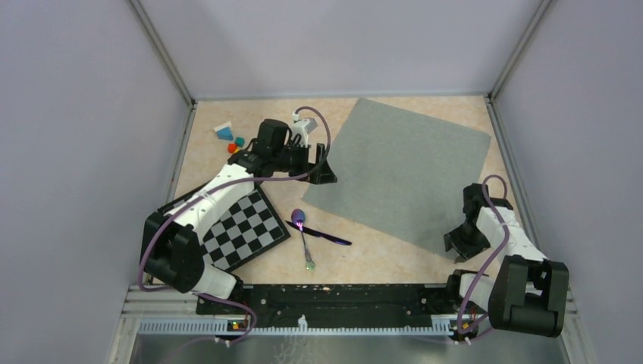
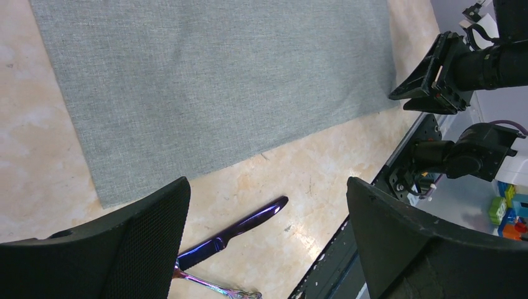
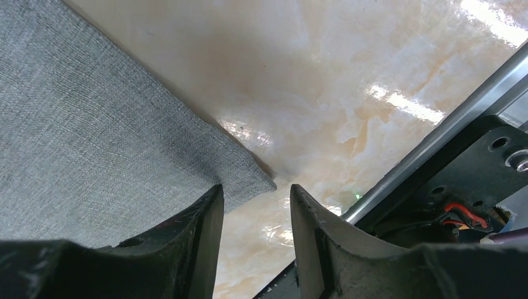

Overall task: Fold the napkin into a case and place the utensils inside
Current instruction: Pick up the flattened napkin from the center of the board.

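Note:
The grey-green napkin (image 1: 402, 171) lies flat and unfolded on the table, and no case is in view. My left gripper (image 1: 322, 165) hovers wide open by the napkin's left corner, holding nothing. In the left wrist view the napkin (image 2: 212, 81) fills the top, beyond the gripper (image 2: 268, 184). The utensils lie crossed in front of the napkin: a purple spoon (image 1: 303, 233) and a dark straight piece (image 1: 324, 237), which also shows in the left wrist view (image 2: 243, 227). My right gripper (image 3: 255, 190) is low at the napkin's near right corner (image 3: 249, 177). Its jaws stand a little apart with the napkin's corner between them.
A black-and-white checkered board (image 1: 244, 227) lies at the left under my left arm. Small coloured blocks (image 1: 227, 136) sit at the back left. Grey walls enclose the table, and a black rail (image 1: 326, 296) runs along the near edge.

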